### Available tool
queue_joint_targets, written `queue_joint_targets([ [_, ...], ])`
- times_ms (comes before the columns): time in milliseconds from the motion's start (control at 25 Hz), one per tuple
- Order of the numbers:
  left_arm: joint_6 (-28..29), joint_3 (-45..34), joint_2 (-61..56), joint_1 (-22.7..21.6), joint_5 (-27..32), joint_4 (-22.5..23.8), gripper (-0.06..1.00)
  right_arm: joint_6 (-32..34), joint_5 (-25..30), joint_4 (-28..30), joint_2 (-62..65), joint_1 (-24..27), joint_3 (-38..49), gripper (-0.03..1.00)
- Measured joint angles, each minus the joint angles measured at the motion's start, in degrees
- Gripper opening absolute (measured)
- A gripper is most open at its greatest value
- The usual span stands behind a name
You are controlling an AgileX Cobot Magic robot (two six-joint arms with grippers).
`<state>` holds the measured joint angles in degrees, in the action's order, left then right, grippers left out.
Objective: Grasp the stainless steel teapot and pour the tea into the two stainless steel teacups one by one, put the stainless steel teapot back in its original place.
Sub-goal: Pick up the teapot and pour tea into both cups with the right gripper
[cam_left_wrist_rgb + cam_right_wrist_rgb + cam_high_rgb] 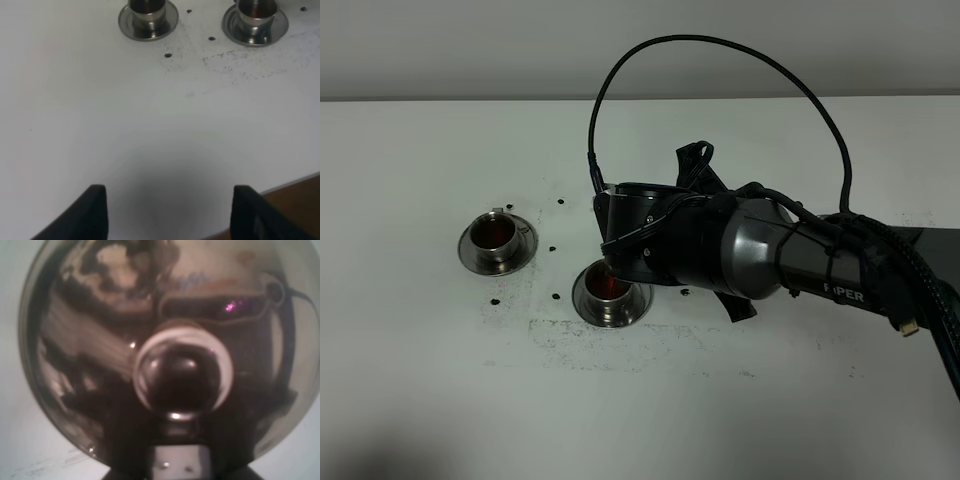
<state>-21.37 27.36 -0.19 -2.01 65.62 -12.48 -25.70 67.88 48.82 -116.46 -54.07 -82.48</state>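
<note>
White lettering "PIPER", partly hidden, stands on the right arm (pixel 840 275).

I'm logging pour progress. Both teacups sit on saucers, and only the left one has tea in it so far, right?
Not quite. In the exterior high view both teacups, the left teacup and the right teacup, hold reddish-brown tea. Both do sit on saucers.

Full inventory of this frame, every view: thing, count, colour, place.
Teacups on saucers: 2, shiny steel, one at table left, one near centre beside the right arm's front end.
Tea: reddish-brown, in both cups.
Teapot: 1, mirror steel with knobbed lid, fills right wrist view; hidden under the arm in the exterior view.
Table: 1, white, dark specks and scuffs near cups.
Cable: 1, black, looped above right arm.
Left pincer: black, open, empty, above bare table.
Right arm: black-grey; pincer fingers not visible.
</note>
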Motion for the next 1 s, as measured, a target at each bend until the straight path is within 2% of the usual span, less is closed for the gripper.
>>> queue_joint_targets([
  [1000, 0.00, 0.00, 0.00, 0.00, 0.00, 0.04, 0.52, -0.45, -0.47, 1.67, 0.00, 0.00, 0.00, 0.17],
])
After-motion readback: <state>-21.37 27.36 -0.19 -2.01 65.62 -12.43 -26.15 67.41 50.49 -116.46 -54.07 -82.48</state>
